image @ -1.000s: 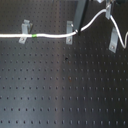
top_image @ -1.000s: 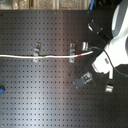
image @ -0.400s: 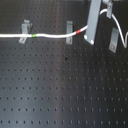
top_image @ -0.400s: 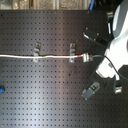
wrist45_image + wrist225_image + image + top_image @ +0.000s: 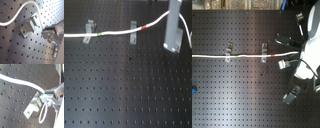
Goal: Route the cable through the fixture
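Observation:
The white cable runs from the first exterior view's left edge across two metal clip fixtures. Its green band lies between them and its red band just past the second. My gripper is shut on the cable's right part and holds it raised. In the second exterior view the cable lies almost straight up to the gripper. Both wrist views show a third clip close beside the fingertips, with the cable passing between them.
The black perforated board fills the scene. A small blue object lies at the second exterior view's left edge. The white arm and its wrist hardware take up the second exterior view's right side.
The arm has turned in the second exterior view with the cable. The cable's raised right end lies straighter.

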